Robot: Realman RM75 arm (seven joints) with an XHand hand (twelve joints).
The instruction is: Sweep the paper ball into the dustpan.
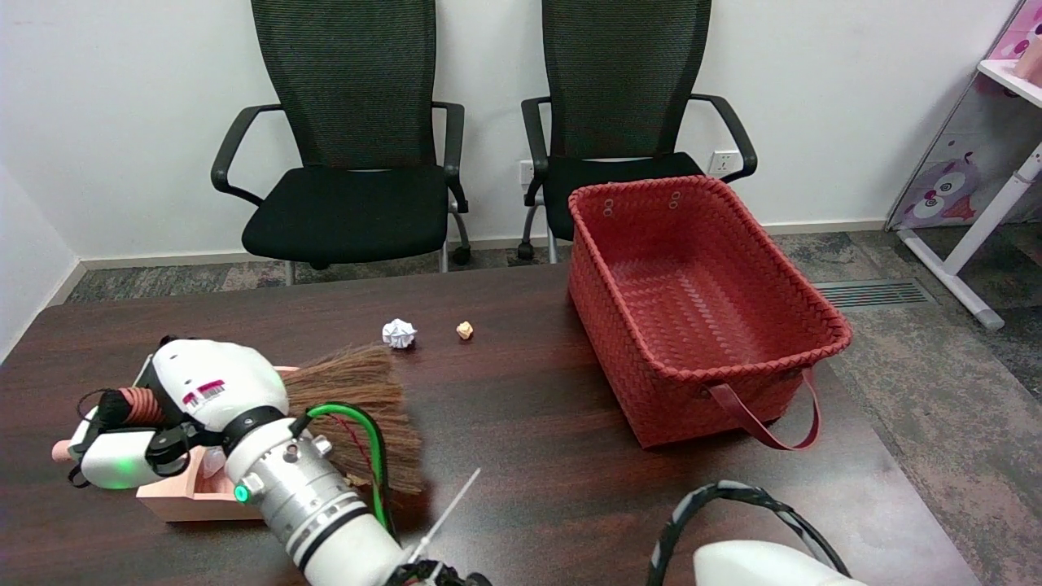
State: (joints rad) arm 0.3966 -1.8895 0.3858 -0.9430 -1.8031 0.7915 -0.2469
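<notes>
Your left hand [155, 423] sits at the lower left, low over the pink dustpan [183, 496], with its white back turned to the camera. It lies around the coiled neck of the straw hand broom [358, 415], but the fingers are hidden beneath the shell, so you cannot tell whether they grip it or only rest there. The broom's brown bristles fan out to the right of the hand, coarse and ragged at the tips, above the table just beside the dustpan's box-shaped body.

The paper ball [399, 333] is a small white crumpled wad, lying on the table beyond the bristles and apart from them. A smaller tan crumpled scrap [465, 330] lies near it on the right.

Further right stands a red woven basket [700, 309], rectangular, with a flat plaited weave and a looping strap handle hanging at its near side.

The table [529, 456] is dark wood-grain with a slight sheen. Behind it stand two black mesh-backed office chairs [350, 187] against a white wall, on mottled grey carpet.
</notes>
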